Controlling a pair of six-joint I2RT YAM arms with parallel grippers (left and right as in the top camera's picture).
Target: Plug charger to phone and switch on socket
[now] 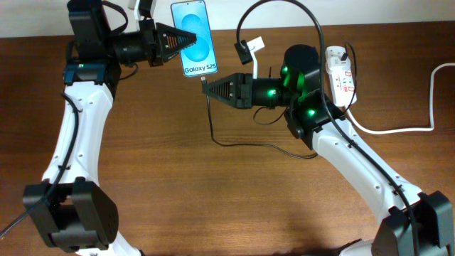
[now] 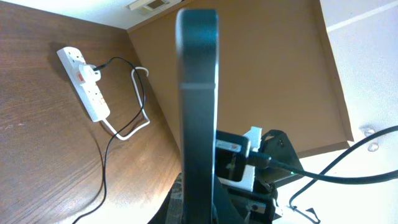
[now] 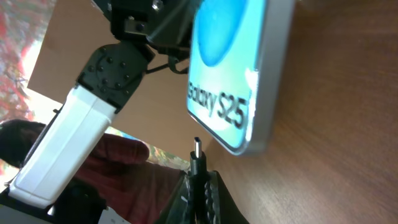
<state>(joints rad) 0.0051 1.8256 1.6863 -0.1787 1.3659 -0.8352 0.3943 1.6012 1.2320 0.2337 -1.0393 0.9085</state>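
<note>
The phone (image 1: 195, 39), cyan screen with "Galaxy S25", is held by its side in my left gripper (image 1: 186, 41), which is shut on it at the back of the table. In the left wrist view the phone (image 2: 198, 93) shows edge-on as a dark upright slab. My right gripper (image 1: 207, 84) is shut on the charger plug (image 3: 197, 163), whose metal tip points at the phone's bottom edge (image 3: 239, 134) with a small gap. The black charger cable (image 1: 234, 144) trails across the table. The white socket (image 1: 340, 74) lies at the back right, its switch state too small to tell.
The thick white cord (image 1: 419, 124) runs from the socket toward the right edge. The socket also shows in the left wrist view (image 2: 84, 81) with a white adapter plugged in. A black cable arcs above the right arm (image 1: 284, 7). The brown wood table (image 1: 178, 199) lies below.
</note>
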